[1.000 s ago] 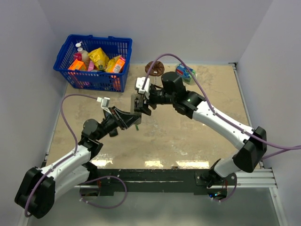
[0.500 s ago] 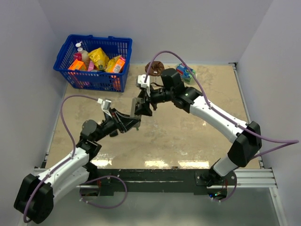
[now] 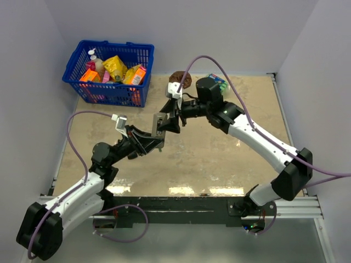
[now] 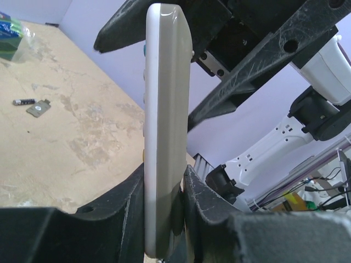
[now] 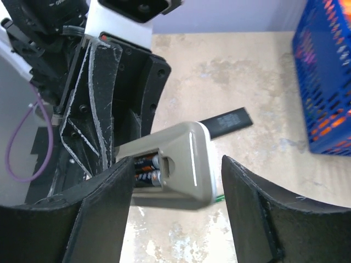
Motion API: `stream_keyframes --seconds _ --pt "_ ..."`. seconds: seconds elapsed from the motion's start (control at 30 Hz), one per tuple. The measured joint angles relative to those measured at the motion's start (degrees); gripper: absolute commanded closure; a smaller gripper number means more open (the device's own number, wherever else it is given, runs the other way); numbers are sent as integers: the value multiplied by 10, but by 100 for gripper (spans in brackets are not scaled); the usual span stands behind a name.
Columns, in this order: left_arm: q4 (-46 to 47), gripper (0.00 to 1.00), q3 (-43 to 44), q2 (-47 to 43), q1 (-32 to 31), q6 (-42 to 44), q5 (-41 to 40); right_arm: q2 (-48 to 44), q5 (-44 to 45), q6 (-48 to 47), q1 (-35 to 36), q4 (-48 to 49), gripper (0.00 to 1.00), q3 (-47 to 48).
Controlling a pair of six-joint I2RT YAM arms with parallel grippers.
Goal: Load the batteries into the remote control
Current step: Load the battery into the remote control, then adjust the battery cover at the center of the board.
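Gripping the remote (image 4: pixel 164 109) edge-up above the middle of the tabletop (image 3: pixel 208 148) in the clenched left gripper (image 4: pixel 163 192), with the right gripper (image 5: pixel 176 164) spread loose around its rounded grey end. Shows two dark cylindrical batteries (image 5: pixel 143 170) seated in the open bay (image 5: pixel 158 164). Seemingly mid-loading; next calls for a square, gentle push on smooth plastic.

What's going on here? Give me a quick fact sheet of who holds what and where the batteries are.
Held item: remote control, lifted off the table
Left fingers: clamped on one end
Right fingers: open, either side of the other end
Batteries: two showing inside the remote's uncovered back
Lying below: one loose battery, black remote
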Motion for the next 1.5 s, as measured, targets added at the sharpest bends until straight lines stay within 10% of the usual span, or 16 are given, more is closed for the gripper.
stream_keyframes --seconds 0.9,1.5 --pt "-155 100 20 -42 0 113 -53 -71 294 188 -113 48 31 -67" --pt "-304 100 28 -34 0 180 -144 262 492 184 -276 -182 62 53"
